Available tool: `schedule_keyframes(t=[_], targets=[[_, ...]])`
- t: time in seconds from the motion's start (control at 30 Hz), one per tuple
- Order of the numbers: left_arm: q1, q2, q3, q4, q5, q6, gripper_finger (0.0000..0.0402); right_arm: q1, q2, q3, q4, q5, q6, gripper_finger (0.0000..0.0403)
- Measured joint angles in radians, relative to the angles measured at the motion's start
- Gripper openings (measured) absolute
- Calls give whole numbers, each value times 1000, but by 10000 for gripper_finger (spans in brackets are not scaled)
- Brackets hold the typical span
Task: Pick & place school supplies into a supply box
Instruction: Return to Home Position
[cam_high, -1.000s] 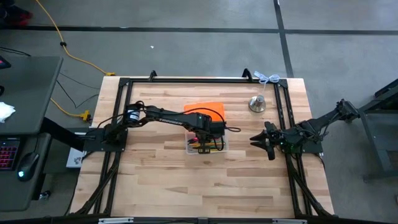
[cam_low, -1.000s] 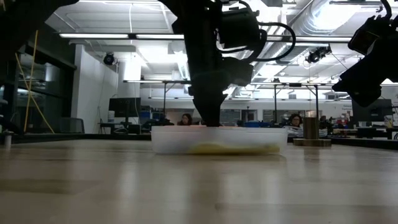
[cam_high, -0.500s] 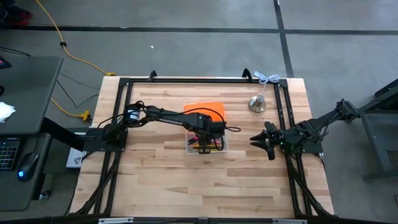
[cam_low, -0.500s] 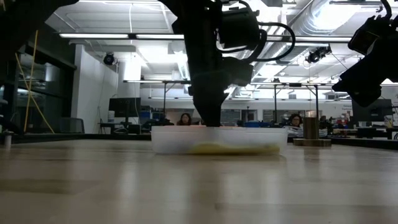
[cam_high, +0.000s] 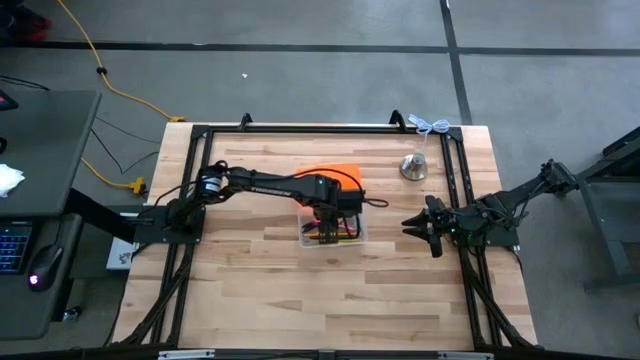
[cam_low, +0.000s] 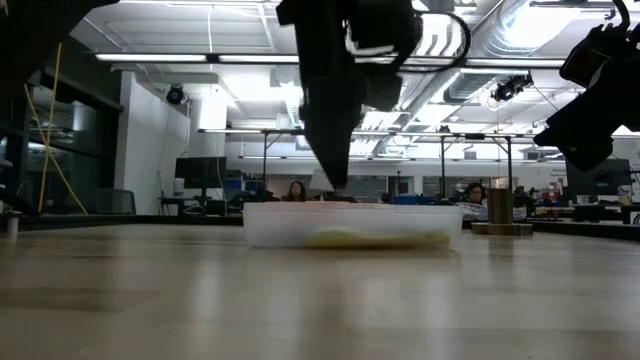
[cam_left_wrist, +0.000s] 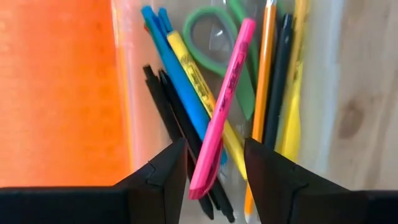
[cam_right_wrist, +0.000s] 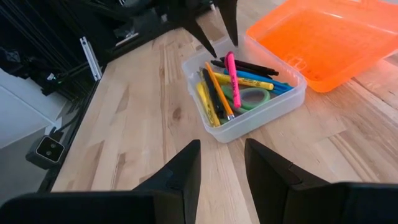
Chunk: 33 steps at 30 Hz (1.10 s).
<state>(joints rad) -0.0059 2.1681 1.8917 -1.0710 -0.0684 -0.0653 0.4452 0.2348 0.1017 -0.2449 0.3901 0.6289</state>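
The supply box (cam_high: 345, 238), a clear tray with its orange lid (cam_high: 335, 176) laid open behind it, sits mid-table. In it lie the school supplies: a pink marker (cam_left_wrist: 225, 93) on top, crossing blue (cam_left_wrist: 177, 68), yellow and black pens, an orange pencil (cam_left_wrist: 262, 81) and green-handled scissors (cam_left_wrist: 239, 74). My left gripper (cam_left_wrist: 214, 149) hangs open just above the tray, fingers pointing down on either side of the pink marker's end, apart from it; the right wrist view shows the left gripper (cam_right_wrist: 219, 36) over the tray's far side. My right gripper (cam_high: 418, 224) waits open at the table's right.
A silver bell-shaped metal object (cam_high: 413, 167) stands at the far right of the table, behind the right gripper. Black frame rails (cam_high: 455, 180) run along the table's left, far and right sides. Bare wood lies in front of the box (cam_high: 320, 300).
My left gripper has risen straight up out of the supply box; its fingertips, which were down inside the tray, now hang just above its rim. The box and the supplies have stayed where they were.
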Motion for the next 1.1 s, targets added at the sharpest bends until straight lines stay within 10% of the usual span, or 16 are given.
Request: schedule_keyframes(t=[1.1], targets=[[-9,-53,440,-500,-113,-135,189,0,0,0,36,-4,35,103]])
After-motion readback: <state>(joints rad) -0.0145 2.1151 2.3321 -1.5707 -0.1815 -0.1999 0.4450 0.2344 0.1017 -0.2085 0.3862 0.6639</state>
